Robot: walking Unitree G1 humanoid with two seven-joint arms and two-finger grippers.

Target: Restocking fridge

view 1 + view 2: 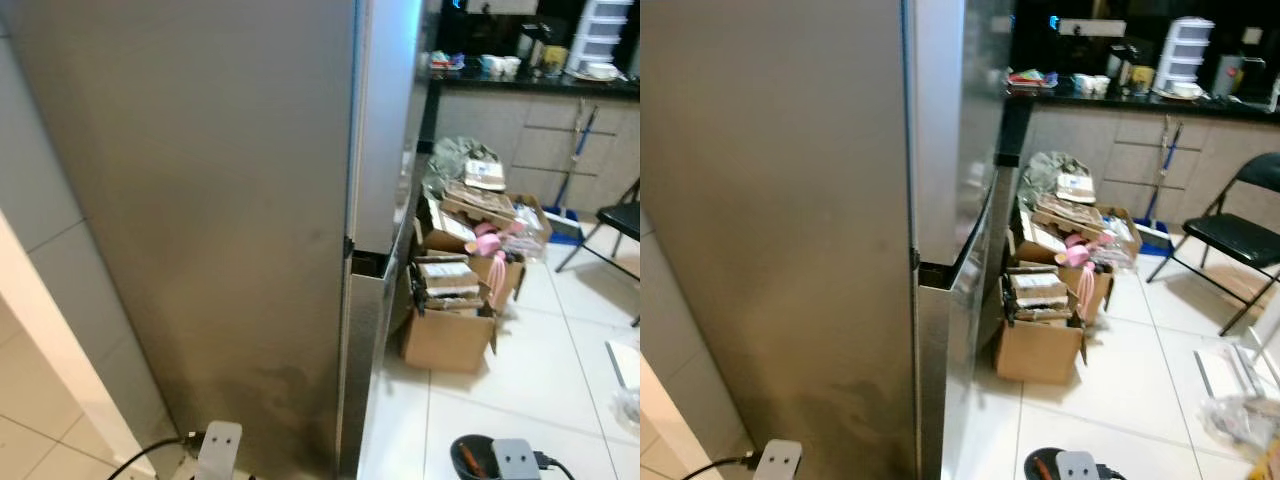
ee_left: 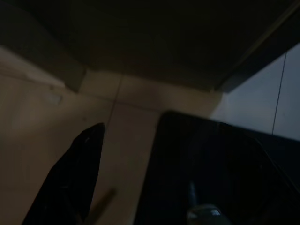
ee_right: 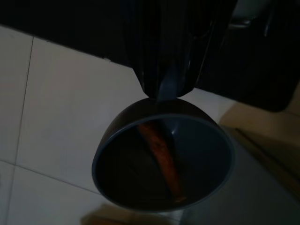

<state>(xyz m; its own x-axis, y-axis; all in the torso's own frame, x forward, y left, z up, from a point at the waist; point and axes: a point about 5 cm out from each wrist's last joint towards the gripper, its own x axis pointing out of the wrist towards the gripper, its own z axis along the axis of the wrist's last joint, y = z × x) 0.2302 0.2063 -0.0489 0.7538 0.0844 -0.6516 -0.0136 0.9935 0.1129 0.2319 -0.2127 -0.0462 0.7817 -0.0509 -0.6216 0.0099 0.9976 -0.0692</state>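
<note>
Bowl (image 3: 164, 154) over white tile floor (image 1: 520, 400), beside fridge (image 1: 220, 230)

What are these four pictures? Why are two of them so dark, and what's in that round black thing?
They come from a walking robot that helps at home. The two bright pictures are from its two eyes, looking down. The tall grey thing right in front is the fridge, with its doors shut. Past it, cardboard boxes full of stuff sit on the white floor, and a black folding chair stands further off.

The dark pictures come from small cameras on its wrists. The right one shows the right gripper, two long black fingers, pinching the rim of a dark bowl. Inside lies something long and orange, maybe a carrot, but it is too dim to be sure. The left gripper hangs in the shade above the floor, holding nothing.
</note>
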